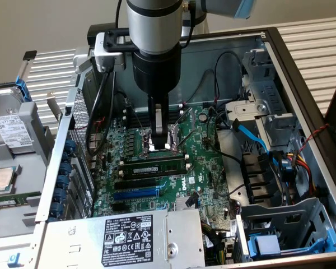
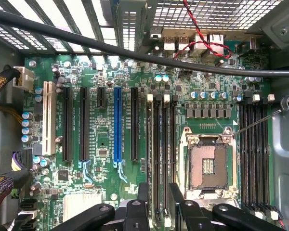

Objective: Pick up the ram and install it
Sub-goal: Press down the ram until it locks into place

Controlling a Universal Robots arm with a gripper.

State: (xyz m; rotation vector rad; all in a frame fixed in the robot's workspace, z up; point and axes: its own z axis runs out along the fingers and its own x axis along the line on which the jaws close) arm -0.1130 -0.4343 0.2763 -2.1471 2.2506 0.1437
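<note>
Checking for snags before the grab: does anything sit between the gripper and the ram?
Nothing visible does. The open gripper hangs just above the motherboard, and the ram lies uncovered, in plain sight, close beside it.

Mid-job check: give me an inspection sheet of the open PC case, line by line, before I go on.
Surface: green motherboard inside an open grey metal computer case; silver CPU socket uncovered.
Job's things: long green ram stick with white label lies along the black memory slots beside the socket, not held.
Clutter: silver hard drive outside the case, at the exterior view's left.
Grippers: black gripper hangs over the board by the socket, jaws open, empty.
Cables: thick black cable crosses above the board; red-and-black twisted wire; blue flat cable.
Surroundings: grey labelled power supply.
</note>
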